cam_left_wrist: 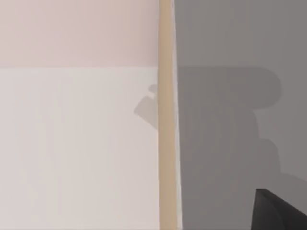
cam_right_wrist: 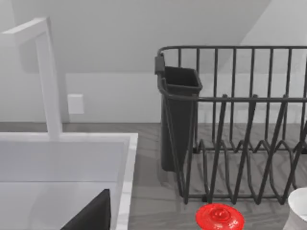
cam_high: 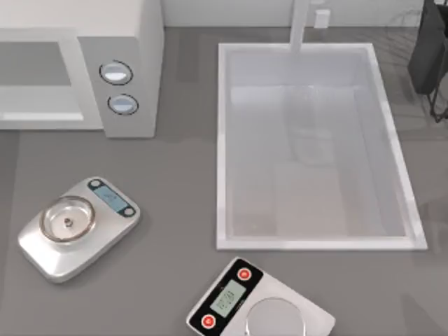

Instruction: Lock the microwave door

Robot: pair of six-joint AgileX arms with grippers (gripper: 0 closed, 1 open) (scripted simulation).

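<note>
The microwave [cam_high: 133,42] is a white box at the table's far left corner, and its grey panel [cam_high: 119,87] carries two round dials. The microwave door [cam_high: 38,115], a white frame around a greyish window, lies left of that panel and looks flush with the front. A dark part of my left gripper [cam_left_wrist: 278,211] shows at the corner of the left wrist view, in front of a white surface with a beige edge and a shadowed grey surface. In the right wrist view a dark part of my right gripper [cam_right_wrist: 91,215] hangs over the sink's rim.
A white sink [cam_high: 224,140] with a faucet [cam_high: 299,24] takes up the middle and right. One silver kitchen scale [cam_high: 77,227] sits front left, another [cam_high: 259,304] at the front edge. A black dish rack [cam_right_wrist: 240,129] stands far right, with a red round object [cam_right_wrist: 219,216] before it.
</note>
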